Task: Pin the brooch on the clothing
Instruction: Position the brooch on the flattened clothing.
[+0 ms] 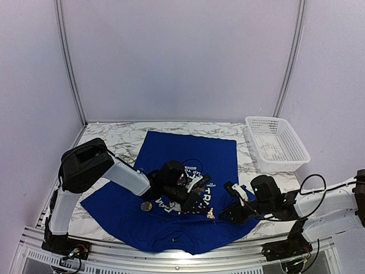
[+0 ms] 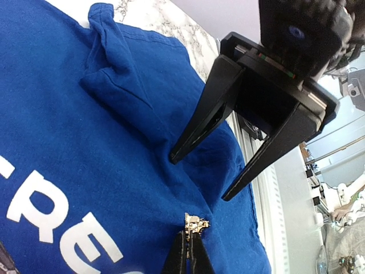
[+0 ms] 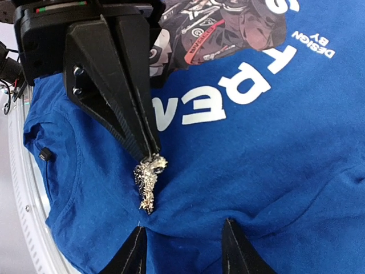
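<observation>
Blue T-shirt [image 1: 188,151] lies flat on the marble table [image 1: 114,137], collar toward the arm bases. The chest print [image 3: 228,28] is partly hidden in the top view by the left arm's wrist. Gold-coloured brooch [image 3: 147,182] sits on the fabric just collar-side of the print, beside the white lettering [image 3: 251,85]. Left gripper [image 3: 151,155] is clenched on the brooch's upper end. Right gripper [image 3: 183,225] has its fingers spread with nothing between them, just right of the brooch, tips at a creased fold; can't tell if they touch it. Small round disc [image 1: 146,206] lies on the shirt left of the print. Tiny black item [image 3: 43,154] sits at the collar. White basket [image 1: 276,142] stands far right of the print, off the shirt.
</observation>
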